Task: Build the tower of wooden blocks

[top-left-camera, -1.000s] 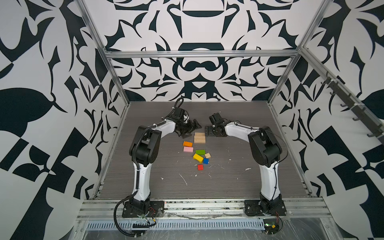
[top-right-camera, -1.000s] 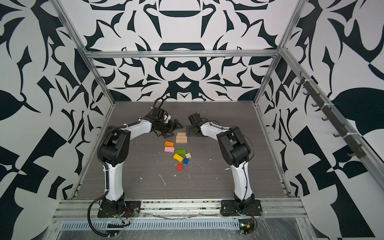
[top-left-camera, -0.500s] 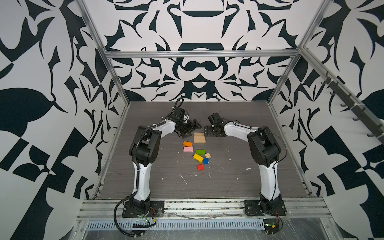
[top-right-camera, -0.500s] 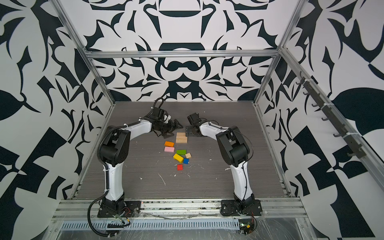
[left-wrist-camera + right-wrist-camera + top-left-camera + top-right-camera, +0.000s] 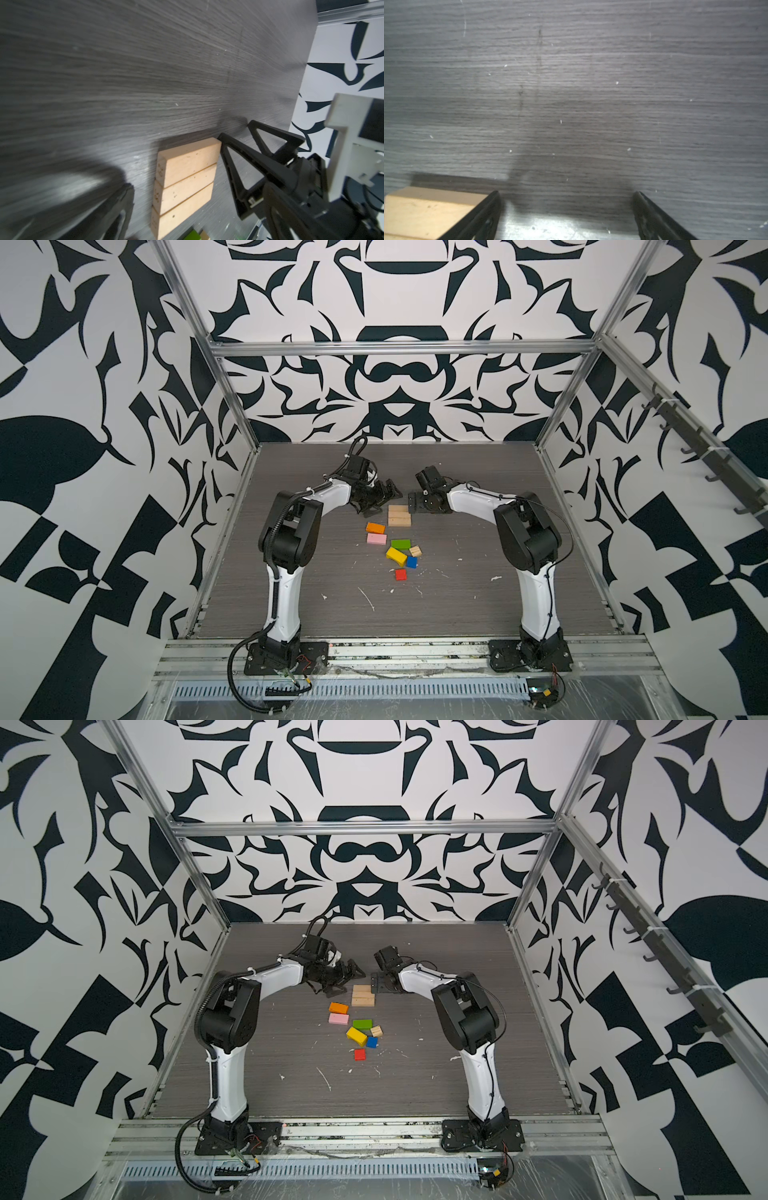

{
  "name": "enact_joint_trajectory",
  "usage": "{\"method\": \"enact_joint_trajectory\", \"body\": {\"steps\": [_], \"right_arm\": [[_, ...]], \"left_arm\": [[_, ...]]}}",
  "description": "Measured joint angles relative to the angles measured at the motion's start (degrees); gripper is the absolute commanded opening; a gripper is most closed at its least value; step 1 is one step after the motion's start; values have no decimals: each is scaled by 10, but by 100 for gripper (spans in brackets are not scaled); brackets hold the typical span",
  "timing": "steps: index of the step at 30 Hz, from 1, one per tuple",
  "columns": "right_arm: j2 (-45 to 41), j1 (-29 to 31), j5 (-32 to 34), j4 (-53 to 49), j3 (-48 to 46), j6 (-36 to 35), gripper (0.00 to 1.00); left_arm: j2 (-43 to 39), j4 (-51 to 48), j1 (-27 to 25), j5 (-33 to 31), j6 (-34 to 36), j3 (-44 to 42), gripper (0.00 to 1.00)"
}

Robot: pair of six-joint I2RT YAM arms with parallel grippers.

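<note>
Top views are both showing three tan bars [image 5: 399,516] lying flat and side by side, touching one another, between the two pincers. The left pincer [image 5: 380,501] is hanging just beside the bars on their left, its jaws standing wide apart with nothing between them. The right pincer [image 5: 412,504] is reaching in from the right, jaws likewise spread and empty. In the left wrist view one of its fingers [image 5: 249,155] is sitting right at the end of the farthest bar; whether it is touching the wood is unclear. In the right wrist view that bar's end is lying just outside one finger, not between the pair.

Nearer the arm bases, the other blocks are lying loose on the surface. An orange block [image 5: 375,527] and a pink block [image 5: 376,539] are sitting next to each other. A green block [image 5: 400,544], a yellow block [image 5: 396,556], a plain cube [image 5: 415,551] and a blue square [image 5: 411,562] are clustering close together. A red square [image 5: 400,574] is lying alone, nearest the bases.

Everything is resting on a dark grey wood-grain table [image 5: 457,614] carrying white flecks [image 5: 368,599]. Walls [image 5: 395,377] printed in bold black and white are enclosing it, an aluminium frame [image 5: 399,348] is holding them, and a hook rail [image 5: 706,456] is running along the right side.

End faces of the bars are bearing small dark marks in the left wrist view, too blurred to read.
</note>
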Motion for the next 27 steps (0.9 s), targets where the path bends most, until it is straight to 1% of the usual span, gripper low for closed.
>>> {"method": "enact_joint_trajectory", "body": {"steps": [3,8,11,15,17,22,27], "right_arm": [[-4,-5,0,0,-4,-1,100],[-29,-19,0,-8,-19,-5,100],[-59,-25,0,-17,-21,-12,100],[-113,-28,1,-21,-31,-23,100],[-148,-28,-3,-20,-49,-30,100],[-238,-27,-26,-21,-111,-38,100],[-317,-27,-56,-27,-183,-33,100]], "left_arm": [[0,-18,3,-10,9,11,100],[0,-52,16,-23,29,54,100],[-4,-74,19,-35,44,76,99],[-29,-105,21,-59,64,76,99],[-49,-110,21,-65,71,64,100],[-111,-119,21,-82,84,0,99],[-147,-136,17,-113,101,-58,100]]}}
